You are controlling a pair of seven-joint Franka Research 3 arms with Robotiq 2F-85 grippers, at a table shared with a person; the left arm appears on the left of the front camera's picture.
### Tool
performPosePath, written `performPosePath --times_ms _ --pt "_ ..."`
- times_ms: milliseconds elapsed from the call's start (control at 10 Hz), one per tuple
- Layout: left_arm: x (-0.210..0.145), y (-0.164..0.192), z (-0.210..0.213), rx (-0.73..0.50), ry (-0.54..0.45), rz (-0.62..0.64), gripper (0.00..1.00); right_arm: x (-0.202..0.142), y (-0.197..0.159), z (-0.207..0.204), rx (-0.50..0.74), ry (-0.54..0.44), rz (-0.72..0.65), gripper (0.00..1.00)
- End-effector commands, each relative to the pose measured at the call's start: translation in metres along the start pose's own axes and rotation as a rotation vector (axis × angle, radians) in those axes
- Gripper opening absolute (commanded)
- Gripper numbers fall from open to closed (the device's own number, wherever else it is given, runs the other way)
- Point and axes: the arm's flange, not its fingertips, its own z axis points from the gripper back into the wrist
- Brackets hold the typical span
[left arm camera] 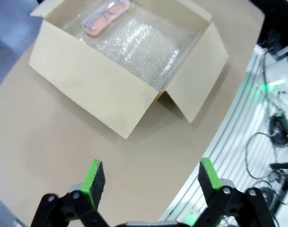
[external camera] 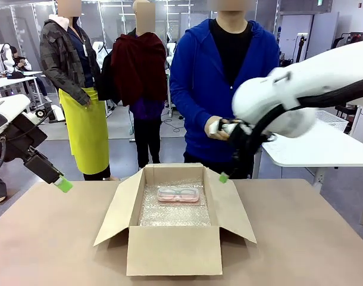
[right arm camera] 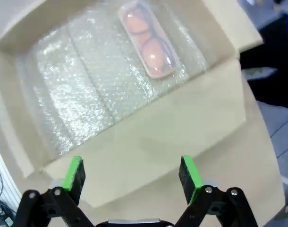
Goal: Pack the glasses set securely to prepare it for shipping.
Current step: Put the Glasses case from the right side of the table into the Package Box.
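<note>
The left arm [external camera: 12,134] comes in low from the left, wrist angled down and inward, the left gripper [left arm camera: 151,176] empty with jaws wide apart, while the right arm [external camera: 306,83] stretches across from the right, the right gripper [right arm camera: 132,172] pointing down, likewise spread and empty.

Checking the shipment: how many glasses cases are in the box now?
1: the pink case lies on the bubble wrap in the box, far end; the wrap could hide another.

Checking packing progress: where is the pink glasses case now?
Front view: the pink case lies on bubble wrap inside the open cardboard box, toward its far side.
</note>
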Motion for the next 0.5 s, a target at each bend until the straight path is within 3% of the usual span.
performPosePath --times_ms 0,200,400 --pt "-0.001 0.002 -0.001 -0.015 -0.026 -0.017 1.0 -0.059 0.026 0.035 -0.05 -0.116 -0.042 1.0" --pt "-0.001 0.002 -0.001 -0.015 -0.026 -0.017 1.0 -0.108 0.033 0.069 -0.088 -0.171 -0.109 1.0" --pt "-0.001 0.002 -0.001 -0.015 -0.026 -0.017 1.0 -0.125 0.041 0.079 -0.133 -0.204 -0.146 1.0"
